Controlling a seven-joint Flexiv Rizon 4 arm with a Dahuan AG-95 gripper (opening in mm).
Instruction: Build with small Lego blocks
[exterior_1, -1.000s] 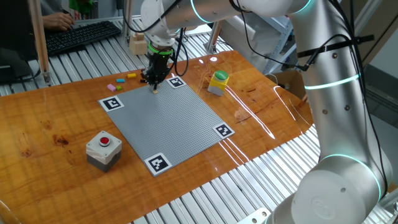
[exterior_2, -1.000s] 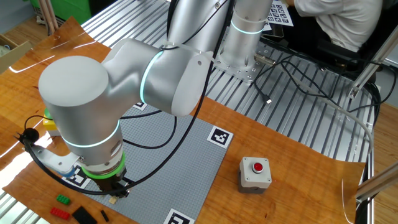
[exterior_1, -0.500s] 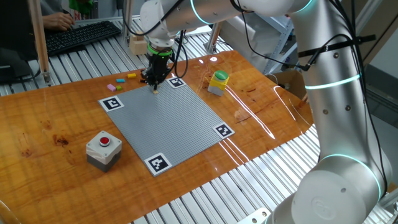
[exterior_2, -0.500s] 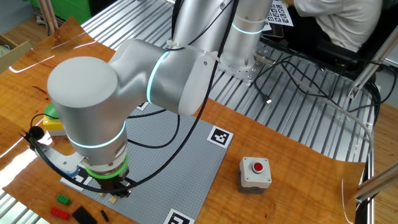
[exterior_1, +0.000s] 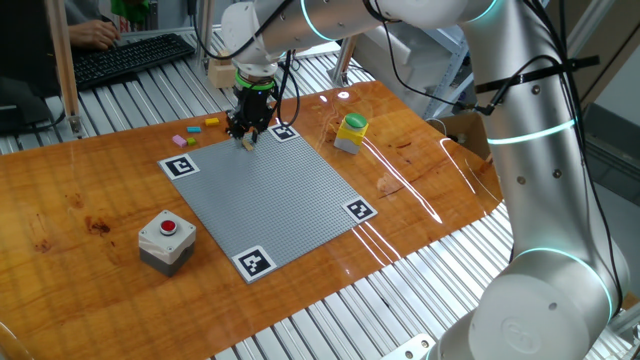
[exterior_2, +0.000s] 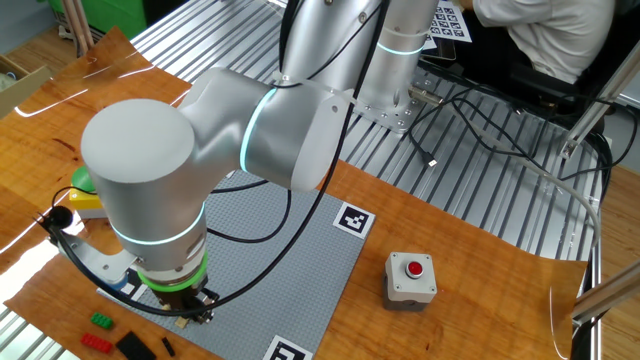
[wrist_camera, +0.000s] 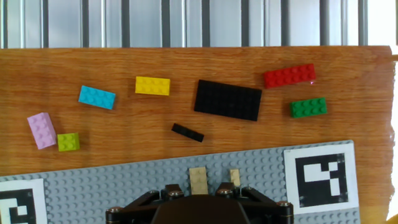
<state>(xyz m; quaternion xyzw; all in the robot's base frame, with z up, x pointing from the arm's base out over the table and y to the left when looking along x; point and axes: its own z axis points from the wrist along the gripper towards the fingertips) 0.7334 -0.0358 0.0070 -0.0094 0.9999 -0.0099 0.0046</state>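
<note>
My gripper (exterior_1: 247, 136) hangs just above the far edge of the grey baseplate (exterior_1: 270, 195), jaws open. In the hand view a tan Lego block (wrist_camera: 198, 180) sits on the baseplate (wrist_camera: 124, 180) between the two fingertips (wrist_camera: 173, 190), with a gap on each side. A narrower tan block (wrist_camera: 234, 177) stands next to it. Loose small Lego blocks lie on the wood beyond the plate: cyan (wrist_camera: 97, 97), yellow (wrist_camera: 152, 85), a black plate (wrist_camera: 227, 99), red (wrist_camera: 289, 75), green (wrist_camera: 308, 107), pink (wrist_camera: 41, 130), lime (wrist_camera: 68, 142) and a thin black one (wrist_camera: 187, 132). The gripper (exterior_2: 186, 314) is largely hidden by the arm.
A yellow container with a green top (exterior_1: 350, 132) stands right of the baseplate. A grey box with a red button (exterior_1: 166, 240) sits at its near left. A pale wooden block (exterior_1: 221, 72) and a keyboard (exterior_1: 125, 57) lie behind. Marker tags sit at the plate's corners (exterior_1: 254, 262).
The jaws have opened and the hand has stayed at the same height. The tan block that was at the fingertips now stays on the baseplate.
</note>
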